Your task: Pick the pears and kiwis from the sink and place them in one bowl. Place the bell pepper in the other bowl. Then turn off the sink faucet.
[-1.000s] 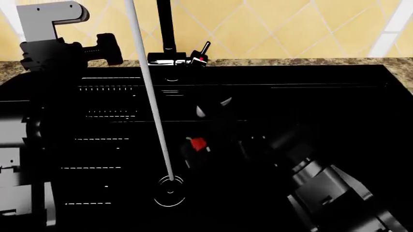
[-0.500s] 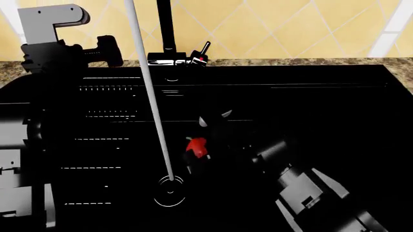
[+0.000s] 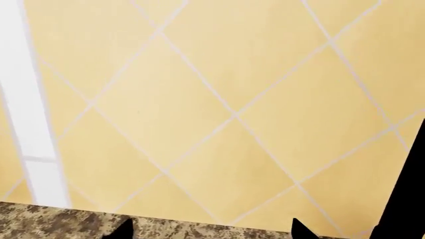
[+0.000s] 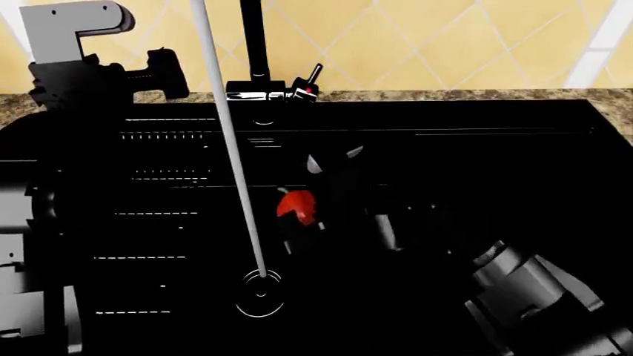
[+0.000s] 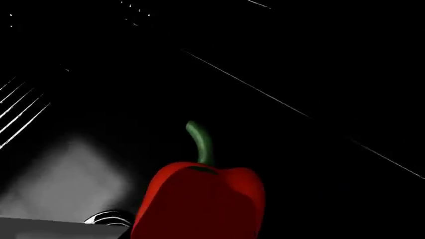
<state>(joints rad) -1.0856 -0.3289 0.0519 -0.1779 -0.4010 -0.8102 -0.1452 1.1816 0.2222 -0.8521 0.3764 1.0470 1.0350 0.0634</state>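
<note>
The red bell pepper (image 4: 296,205) with its green stem sits between the jaws of my right gripper (image 4: 308,199), above the floor of the black sink (image 4: 475,170). In the right wrist view the pepper (image 5: 199,199) fills the space at the gripper (image 5: 202,219); the black fingers do not stand out against the basin. My left gripper (image 4: 158,74) is open and empty, raised at the back left, facing the tiled wall (image 3: 211,230). The faucet (image 4: 255,44) with its red-tipped lever (image 4: 310,80) stands behind the sink. No pears or kiwis show.
A white stream of water (image 4: 233,148) runs from the faucet down to the round drain (image 4: 260,291). A speckled stone counter (image 4: 445,94) edges the sink's back, with yellow tiled wall behind. No bowls are in view.
The pepper has risen and shifted slightly towards the back of the sink with my right gripper. The right arm has swung towards the right. The left arm has barely moved.
</note>
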